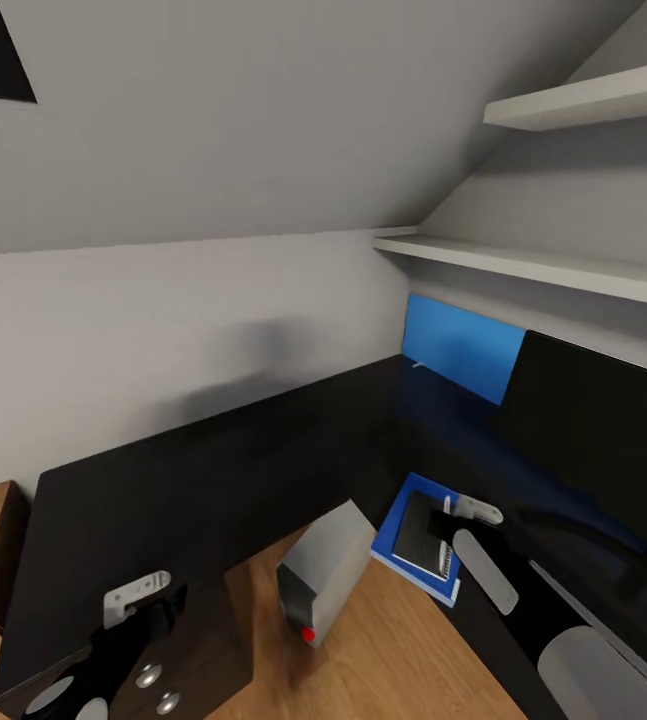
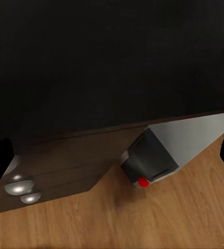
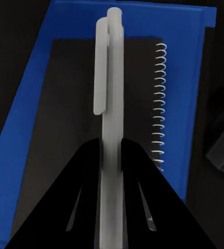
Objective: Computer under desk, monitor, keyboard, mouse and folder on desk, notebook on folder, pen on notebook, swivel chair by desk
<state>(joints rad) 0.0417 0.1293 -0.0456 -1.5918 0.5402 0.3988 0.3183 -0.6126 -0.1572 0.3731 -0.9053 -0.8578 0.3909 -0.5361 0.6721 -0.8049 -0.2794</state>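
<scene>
The black desk (image 1: 213,470) wraps along the wall and turns at the right, its front edge bordering a wedge of bare wood floor (image 1: 383,650); most of its long top lies open. The monitor (image 1: 603,430) stands on the right wing below two shelves (image 1: 523,262). The grey computer (image 1: 325,572) sits tilted on the floor at the desk's inner corner, partly beneath the edge. The blue folder (image 1: 393,545) lies at the front edge of the right wing, with the spiral notebook (image 1: 421,535) stacked on it. The right gripper (image 3: 110,148) hangs just above the notebook, clenched on the white pen (image 3: 109,78), which runs lengthwise over the cover beside the spiral. The left gripper (image 1: 143,600) hovers at the desk's left front edge, near the drawer knobs (image 2: 23,191), its fingers spread wide apart with nothing between them.
</scene>
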